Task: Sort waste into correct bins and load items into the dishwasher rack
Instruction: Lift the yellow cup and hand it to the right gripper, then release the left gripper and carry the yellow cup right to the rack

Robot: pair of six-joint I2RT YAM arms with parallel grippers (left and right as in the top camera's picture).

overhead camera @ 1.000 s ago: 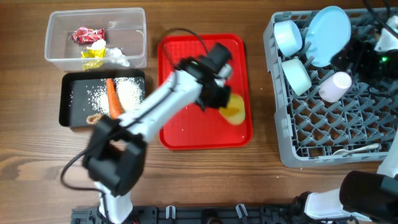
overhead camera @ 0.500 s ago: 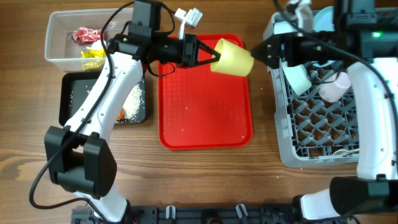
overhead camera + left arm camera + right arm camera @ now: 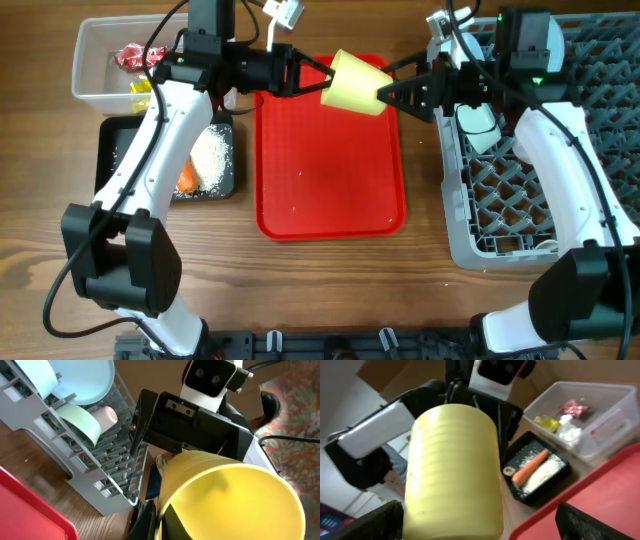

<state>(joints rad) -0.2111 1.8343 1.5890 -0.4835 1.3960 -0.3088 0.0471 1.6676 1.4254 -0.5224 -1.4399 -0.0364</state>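
Note:
The yellow cup (image 3: 355, 82) hangs on its side above the far end of the red tray (image 3: 330, 190). My left gripper (image 3: 322, 78) is shut on its rim; in the left wrist view one finger (image 3: 146, 519) is outside the rim of the cup (image 3: 235, 495) and one inside. My right gripper (image 3: 398, 95) is open, a finger on either side of the base of the cup (image 3: 452, 470). The grey dishwasher rack (image 3: 540, 190) holds a plate (image 3: 82, 380), a bowl (image 3: 80, 422) and a pink cup (image 3: 105, 416).
The clear tub (image 3: 150, 60) at the far left holds red (image 3: 572, 408) and yellow wrappers (image 3: 547, 422) and tissue (image 3: 567, 432). The black tray (image 3: 120, 155) below it holds a carrot (image 3: 530, 467), rice (image 3: 210, 150) and a brown lump (image 3: 508, 471).
The left gripper lifted the yellow cup off the red tray and carried it to the tray's far end. The right arm swung left from the rack and opened around the cup's base.

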